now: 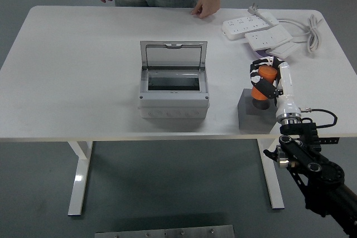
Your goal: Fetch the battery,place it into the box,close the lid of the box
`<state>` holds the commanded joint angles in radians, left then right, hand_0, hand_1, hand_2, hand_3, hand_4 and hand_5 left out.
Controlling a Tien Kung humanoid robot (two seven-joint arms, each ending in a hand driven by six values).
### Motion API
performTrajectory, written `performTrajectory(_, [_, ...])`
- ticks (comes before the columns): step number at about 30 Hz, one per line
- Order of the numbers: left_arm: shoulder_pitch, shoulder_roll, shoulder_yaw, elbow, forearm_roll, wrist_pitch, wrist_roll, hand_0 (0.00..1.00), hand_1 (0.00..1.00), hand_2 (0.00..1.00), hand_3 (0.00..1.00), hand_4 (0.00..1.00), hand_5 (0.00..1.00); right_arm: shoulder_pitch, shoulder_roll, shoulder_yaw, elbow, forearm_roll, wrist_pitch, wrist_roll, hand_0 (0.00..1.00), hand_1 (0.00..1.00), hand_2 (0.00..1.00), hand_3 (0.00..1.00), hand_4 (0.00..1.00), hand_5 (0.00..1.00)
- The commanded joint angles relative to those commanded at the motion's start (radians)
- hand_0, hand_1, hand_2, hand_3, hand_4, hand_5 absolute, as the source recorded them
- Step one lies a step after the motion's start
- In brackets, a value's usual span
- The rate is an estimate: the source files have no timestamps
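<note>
My right hand [263, 81] is shut on an orange cylindrical battery [263, 86], holding it upright just above a dark grey block [252, 116] near the table's front right. The grey box [173, 95] stands at the table's middle with its clear lid [173, 55] raised at the back and its inside open. The battery is well to the right of the box. My left arm does not show.
White power strips [256, 30] with a coiled cable [312, 32] lie at the back right, over a purple dish. A person stands at the far edge with one hand [202, 9] resting on the table.
</note>
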<state>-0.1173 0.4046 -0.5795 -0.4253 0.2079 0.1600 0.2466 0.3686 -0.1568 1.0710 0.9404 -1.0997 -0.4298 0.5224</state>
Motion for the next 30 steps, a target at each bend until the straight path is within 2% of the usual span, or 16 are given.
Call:
performTrajectory(5, [0.0,0.0,0.002,0.001,-0.004,0.0,-0.003,0.637,0.713,0.567,0.559,0.645,0.044,0.019,-0.024,-0.005,0.051,-0.056,-0.001,-0.043,0.244,0.325,0.417,0.427,0.487,0.002])
performTrajectory(10, [0.0,0.001,0.004,0.001,-0.008,0.0,-0.005,0.637,0.713,0.568,0.56,0.647,0.046,0.051,-0.06,-0.011,0.124,-0.172,0.016,-0.125,0.24,0.323,0.411,0.422,0.474,0.002])
performTrajectory(18, [0.0,0.005,0.006,0.001,-0.013,0.001,-0.008,0.637,0.713,0.567,0.558,0.645,0.047,0.134,-0.126,-0.054,0.225,-0.401,0.094,-0.27,0.232,0.31,0.395,0.403,0.455,0.002])
performTrajectory(23, [0.005,0.007,0.007,0.0,-0.018,0.002,-0.008,0.637,0.713,0.567,0.559,0.645,0.044,0.198,-0.166,-0.13,0.284,-0.57,0.163,-0.365,0.228,0.281,0.358,0.376,0.409,0.002])
performTrajectory(30, [0.008,0.013,0.007,0.0,-0.023,0.003,-0.009,0.637,0.713,0.568,0.559,0.645,0.043,0.274,-0.181,-0.231,0.316,-0.76,0.227,-0.457,0.232,0.265,0.334,0.364,0.392,0.002])
